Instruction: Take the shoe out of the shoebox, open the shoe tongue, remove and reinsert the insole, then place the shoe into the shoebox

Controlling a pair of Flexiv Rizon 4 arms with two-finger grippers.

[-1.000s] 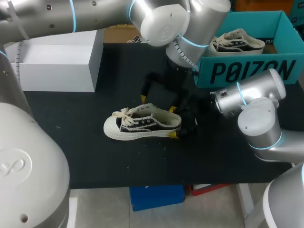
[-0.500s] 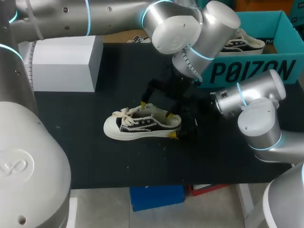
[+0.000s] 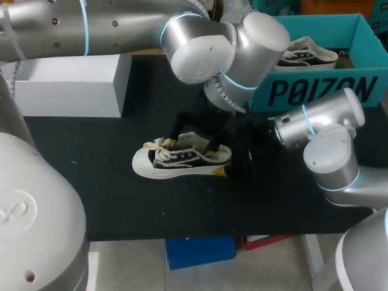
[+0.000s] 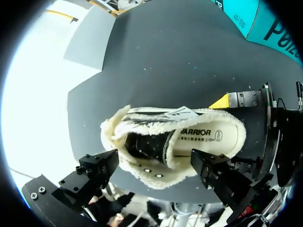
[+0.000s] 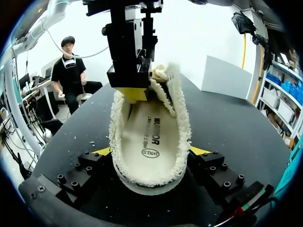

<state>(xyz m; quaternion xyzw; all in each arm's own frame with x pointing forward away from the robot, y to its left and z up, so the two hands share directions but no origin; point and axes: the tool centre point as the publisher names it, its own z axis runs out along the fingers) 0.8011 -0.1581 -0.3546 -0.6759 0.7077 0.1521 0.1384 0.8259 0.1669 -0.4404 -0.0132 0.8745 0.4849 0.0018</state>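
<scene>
Head view first: the shoe [image 3: 182, 159], a black-and-cream low-top, stands on its sole on the black table [image 3: 121, 200], out of the box, toe toward the white box [image 3: 73, 85] side. The left gripper [image 3: 192, 145] hangs right over the shoe's opening, its yellow tips spread apart along the collar. The right gripper [image 3: 227, 159] comes in from the other side at the heel. Behind it, the teal shoebox [image 3: 315, 91] sits at the table's far right corner with a second shoe [image 3: 303, 53] lying inside.

Over to the left wrist view: we look straight down into the shoe [image 4: 170, 142], and the insole [image 4: 208, 135] lies flat in the bottom. The left gripper [image 4: 154, 161] is released, its two dark fingers [image 4: 94, 172] splayed wide with the shoe's near side wall between them and nothing pinched. A yellow tip of the other arm shows at the heel.

Right wrist view now: the right gripper [image 5: 151, 151] is clamped on the shoe [image 5: 151, 127], one yellow tip pressed to each side of the fleecy heel. The insole [image 5: 149, 137] runs away from it, and one left-arm finger [image 5: 129, 71] stands down at the tongue end of the opening.
</scene>
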